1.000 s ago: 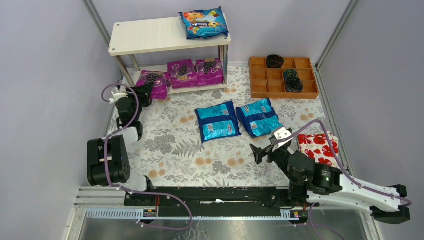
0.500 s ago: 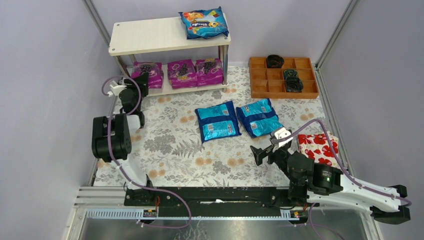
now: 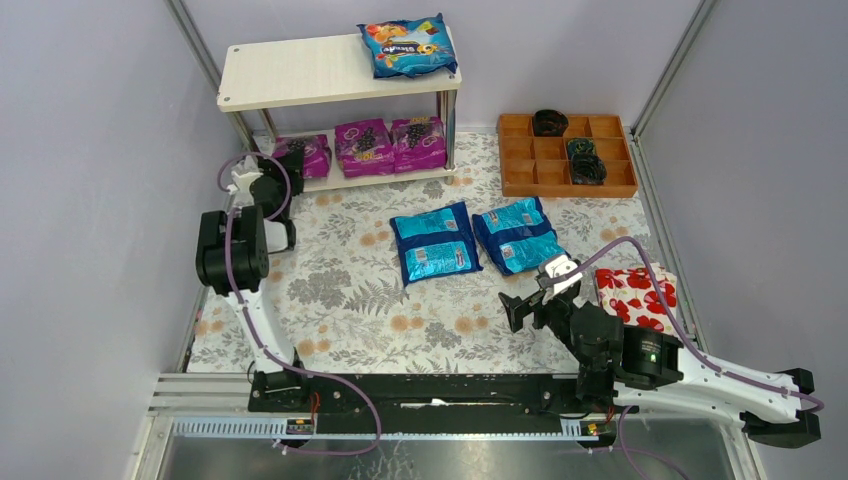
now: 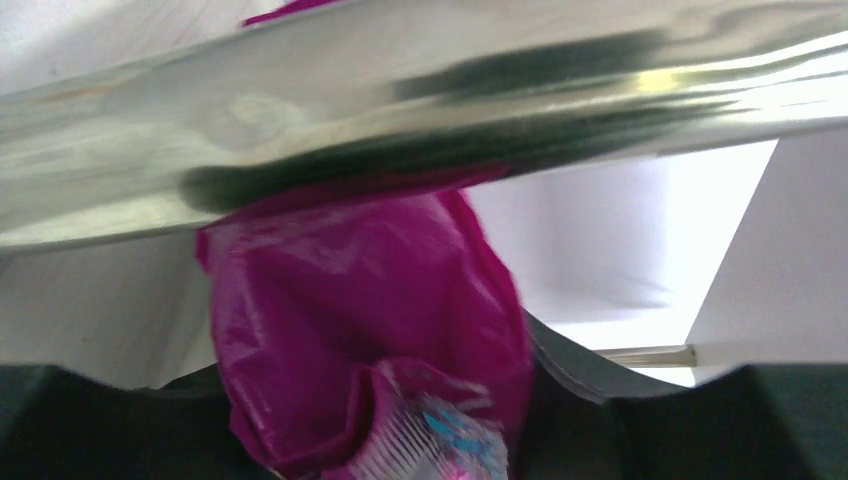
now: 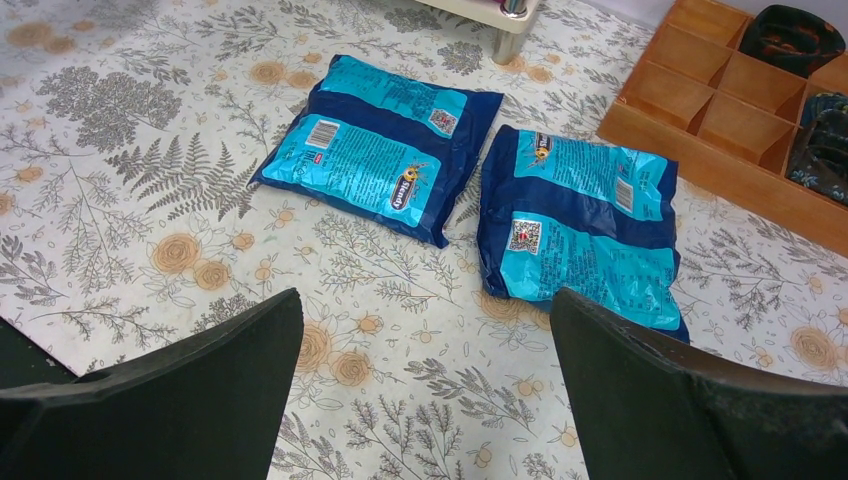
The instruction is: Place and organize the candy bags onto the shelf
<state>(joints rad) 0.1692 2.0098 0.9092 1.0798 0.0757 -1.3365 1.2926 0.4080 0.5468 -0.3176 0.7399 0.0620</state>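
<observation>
Left jaws sit at the lower board of the shelf (image 3: 300,70), either side of the leftmost purple bag (image 3: 305,157). We cannot tell whether they grip it or merely flank it. Two more purple bags (image 3: 364,147) lie beside it, and one blue bag (image 3: 405,45) is on the top board. Two blue bags (image 3: 433,243) lie flat, side by side, on the bench (image 3: 330,290). Right jaws hang wide and empty near them. We judge the bags light, soft and slippery: pinch a crimped end seam, not the puffed middle.
</observation>
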